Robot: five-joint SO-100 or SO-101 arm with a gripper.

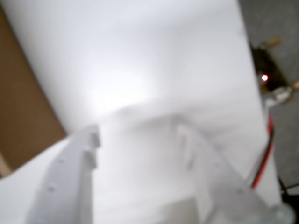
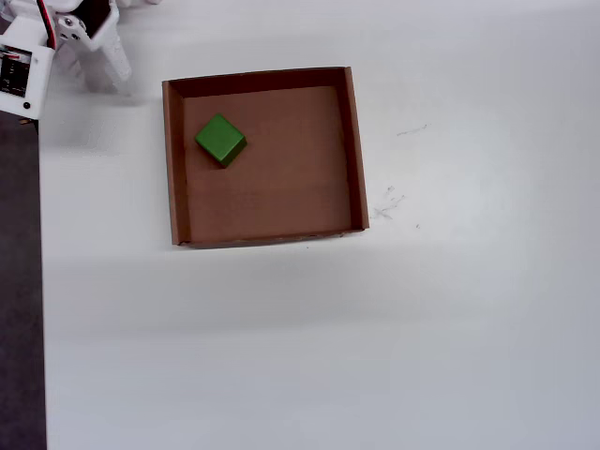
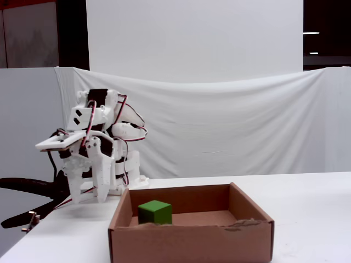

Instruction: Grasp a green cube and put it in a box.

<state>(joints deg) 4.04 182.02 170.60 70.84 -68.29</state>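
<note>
White tabletop (image 2: pixel 375 347), white cloth backdrop (image 3: pixel 230 126). We see the box (image 2: pixel 355 150) w/ the green cube (image 2: pixel 220 139) resting on its floor, near the upper-left corner in overhead view, turned diagonal. Gripper (image 3: pixel 90 194) hangs beside the box, off to the left in fixed view, folded arm above it. Wrist view, blurry, shows fingers (image 1: pixel 70 182) parted, nothing btwn them; box edge at left only.

My white plastic arm (image 3: pixel 101 148), chunky printed shells, red and black cables looping along my joints, black servo blocks between the segments, my pincer (image 1: pixel 140 140) showing two pale blurred fingers, small round screw holes dotting one finger (image 1: pixel 70 177)
</note>
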